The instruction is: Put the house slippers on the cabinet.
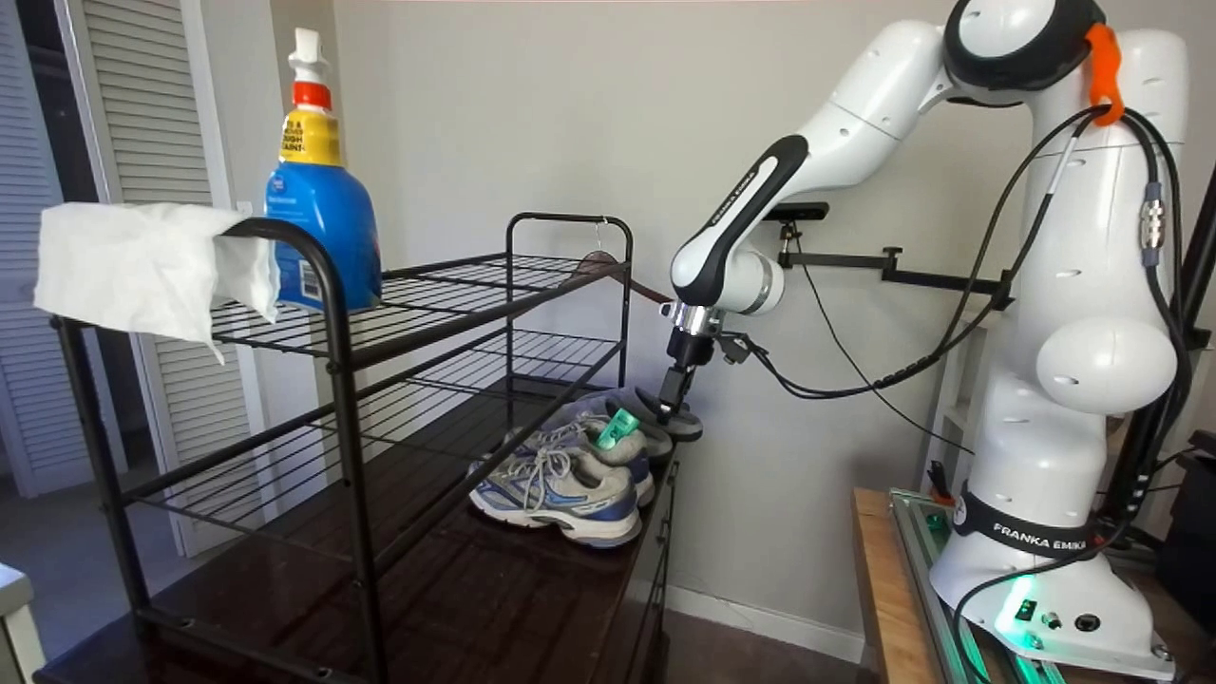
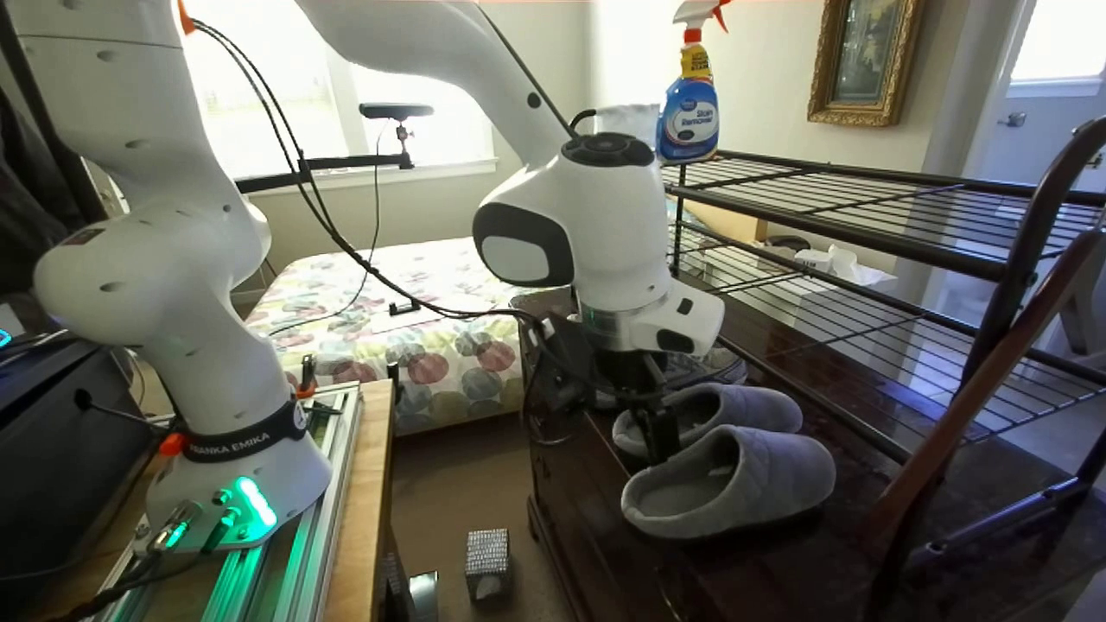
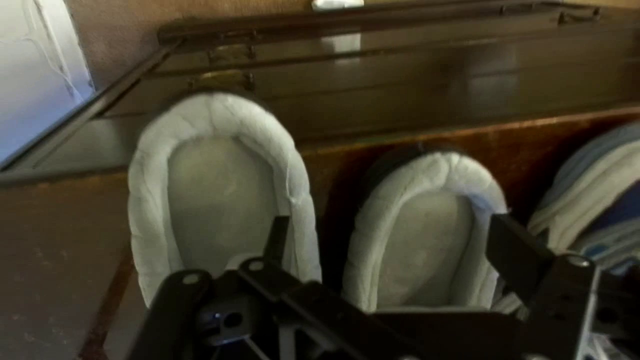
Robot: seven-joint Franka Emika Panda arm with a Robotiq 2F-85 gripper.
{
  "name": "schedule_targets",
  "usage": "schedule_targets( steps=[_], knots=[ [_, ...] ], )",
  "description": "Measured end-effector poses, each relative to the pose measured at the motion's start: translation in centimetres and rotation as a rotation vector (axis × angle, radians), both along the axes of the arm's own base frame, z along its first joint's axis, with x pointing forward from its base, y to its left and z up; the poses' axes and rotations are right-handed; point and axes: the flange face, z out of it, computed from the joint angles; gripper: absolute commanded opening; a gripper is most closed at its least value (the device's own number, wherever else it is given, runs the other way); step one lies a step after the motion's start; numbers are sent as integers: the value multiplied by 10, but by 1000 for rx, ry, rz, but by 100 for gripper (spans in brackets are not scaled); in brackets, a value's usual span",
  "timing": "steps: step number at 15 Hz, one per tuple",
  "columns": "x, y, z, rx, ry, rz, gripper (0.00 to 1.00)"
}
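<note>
On the dark bench (image 1: 513,603), the grey slippers (image 2: 756,479) sit side by side, their heel ends beneath the pincer (image 3: 391,220), its jaws spread wide (whether they touch either slipper, I cannot tell).

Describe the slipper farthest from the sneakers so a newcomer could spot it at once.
Find the dark brown cabinet carrying the black wire rack. Go along the cabinet's edge past the laced sneakers, then a grey slipper, to the end slipper. It matches that neighbour, but its heel juts farther out.
</note>
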Motion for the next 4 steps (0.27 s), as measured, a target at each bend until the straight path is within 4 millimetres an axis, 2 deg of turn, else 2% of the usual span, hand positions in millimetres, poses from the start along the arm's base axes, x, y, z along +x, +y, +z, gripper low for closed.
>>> schedule_targets(
  steps=[4],
  knots=[
    [-42, -9, -8, -67, 159, 152, 100]
  ],
)
